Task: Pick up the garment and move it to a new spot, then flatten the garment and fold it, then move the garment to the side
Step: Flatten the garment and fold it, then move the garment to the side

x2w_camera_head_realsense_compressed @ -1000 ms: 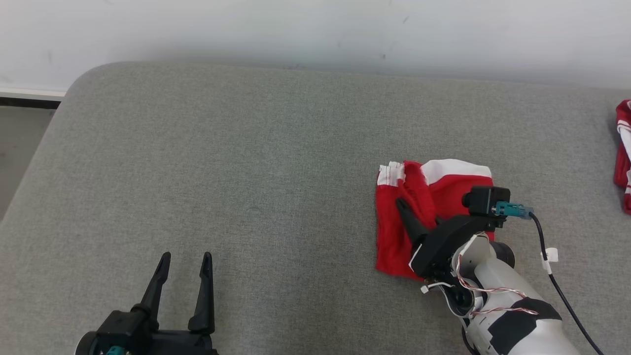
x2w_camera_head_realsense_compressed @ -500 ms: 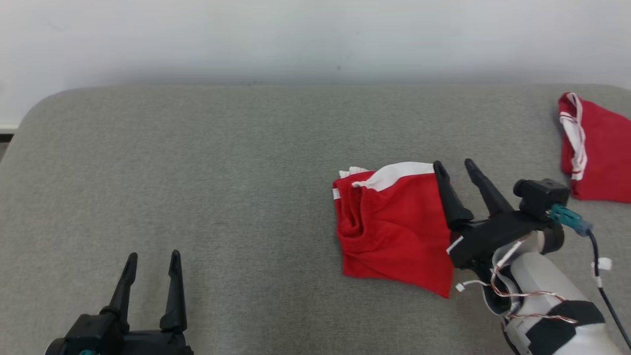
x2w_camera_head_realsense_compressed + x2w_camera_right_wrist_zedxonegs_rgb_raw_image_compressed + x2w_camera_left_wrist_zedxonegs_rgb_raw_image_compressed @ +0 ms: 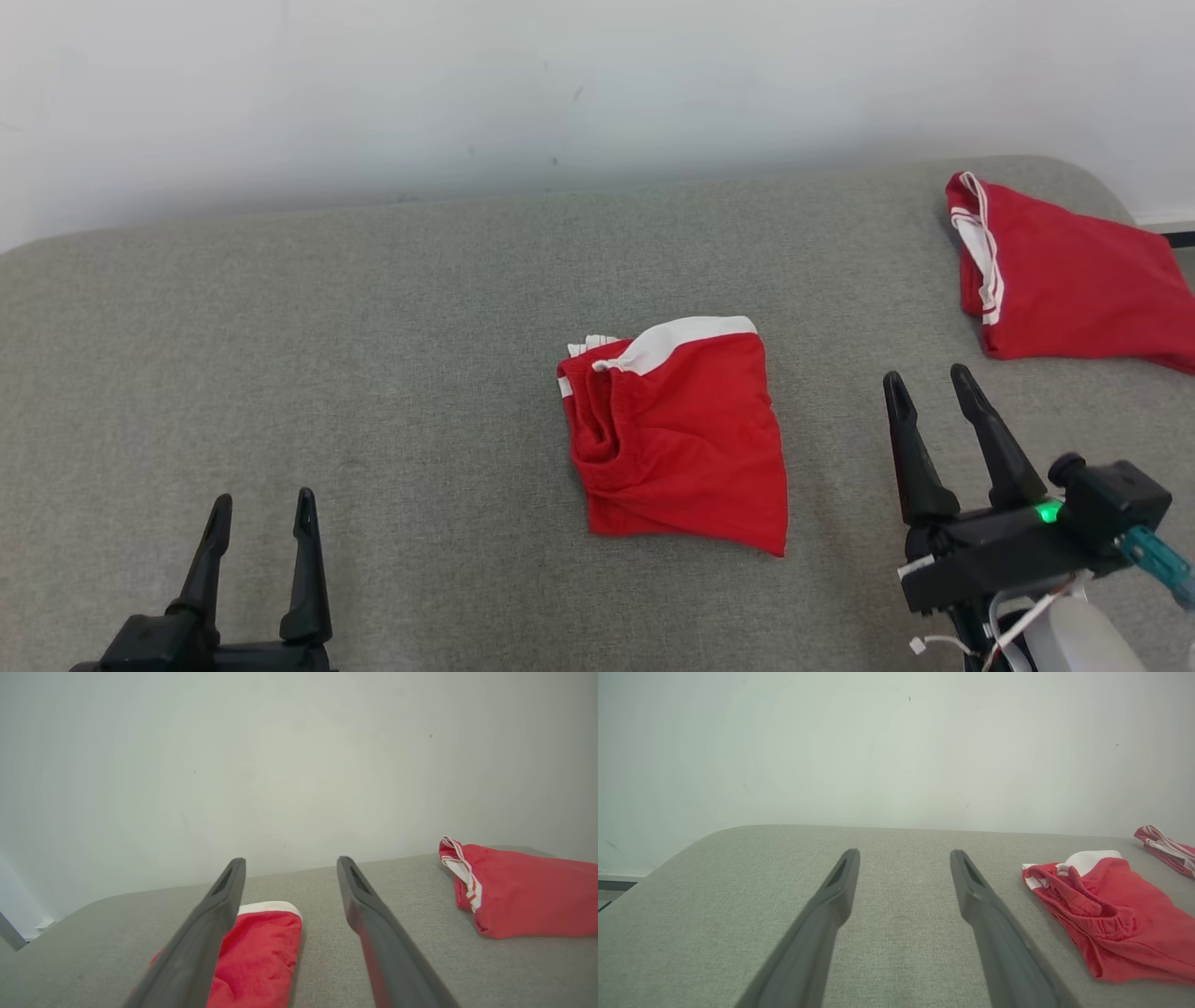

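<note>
**Folded red garment on a grey padded surface, both grippers empty**

White wall (image 3: 373, 93): closes the far side, plain and lightly scuffed.

Grey padded surface (image 3: 373, 327): spans the whole width in the head view, with rounded far corners.

Second red garment (image 3: 1074, 280): lies at the far right corner, white striped edge turned toward the centre, well apart from everything else.

Folded red garment (image 3: 681, 439): rests flat near the middle of the surface, white band along its far edge, gathered folds on its left side.

Right gripper (image 3: 926, 376): hovers just right of the folded garment, apart from it, fingers spread, grasping nothing.

Left gripper (image 3: 263, 498): sits at lower left, well apart from the cloth, fingers likewise spread and empty.
</note>
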Robot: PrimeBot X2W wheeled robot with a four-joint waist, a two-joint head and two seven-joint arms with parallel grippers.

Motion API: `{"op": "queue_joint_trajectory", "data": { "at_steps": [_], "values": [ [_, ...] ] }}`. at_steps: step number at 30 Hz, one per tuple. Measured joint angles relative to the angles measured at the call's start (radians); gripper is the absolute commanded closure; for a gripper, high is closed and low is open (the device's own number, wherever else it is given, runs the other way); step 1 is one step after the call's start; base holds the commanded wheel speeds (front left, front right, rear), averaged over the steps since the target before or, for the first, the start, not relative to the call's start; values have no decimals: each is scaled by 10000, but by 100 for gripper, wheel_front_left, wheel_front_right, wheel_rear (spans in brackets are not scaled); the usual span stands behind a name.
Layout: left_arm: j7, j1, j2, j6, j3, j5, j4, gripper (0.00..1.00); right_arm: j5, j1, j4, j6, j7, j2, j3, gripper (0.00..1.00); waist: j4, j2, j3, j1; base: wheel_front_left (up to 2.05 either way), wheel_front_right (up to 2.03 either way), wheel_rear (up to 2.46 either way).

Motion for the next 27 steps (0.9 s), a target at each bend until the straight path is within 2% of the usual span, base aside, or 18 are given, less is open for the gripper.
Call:
{"op": "queue_joint_trajectory", "data": {
  "at_steps": [7,21,27],
  "values": [
    [0,152,2,-42,21,31,8,0,-734,1087,-972,0,0,430,-278,0,-119,0,-192,-1,0,0,0],
    [0,392,2,-31,-33,-2,46,0,-1329,2286,-1438,0,0,1214,-986,0,203,-1,-342,-2,0,0,0],
    [0,396,2,-15,-40,-4,48,0,-1557,2447,-1490,0,0,1313,-936,0,244,0,-352,-1,0,0,0]
  ]
}}
